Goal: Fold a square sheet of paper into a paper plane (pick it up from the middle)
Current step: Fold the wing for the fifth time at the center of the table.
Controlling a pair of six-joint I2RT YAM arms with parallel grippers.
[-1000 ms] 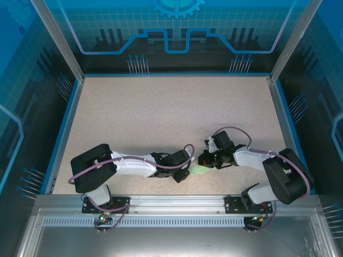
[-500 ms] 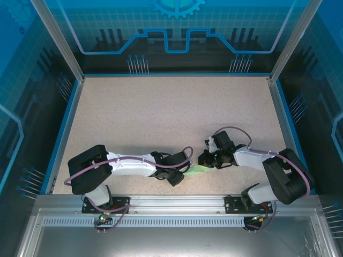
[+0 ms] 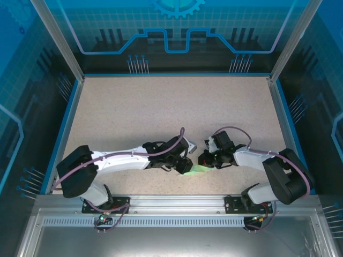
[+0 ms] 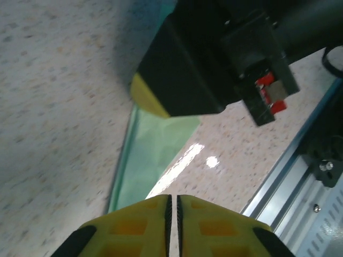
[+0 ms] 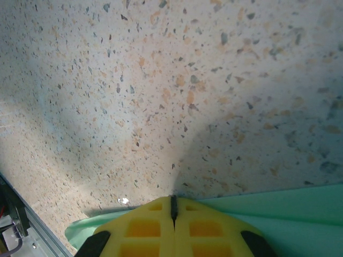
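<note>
from above, the green paper (image 3: 198, 169) lies flat on the speckled counter (image 3: 161, 107) near its front edge, between the left claw (image 3: 185, 165) and the right claw (image 3: 204, 159), which have a gap between their tips. that view is too coarse to show either claw's fingers.

the left wrist camera shows its own yellow fingers (image 4: 144, 214) nearly shut with only a narrow slit, at the paper's near end; whether any paper sits in that slit i cannot tell. it also shows the right claw's yellow pad (image 4: 148, 100) down on the paper's far end.

the right wrist camera shows its own fingers (image 5: 144, 219) pressed together, tips at the paper's edge, with green on both sides.
</note>
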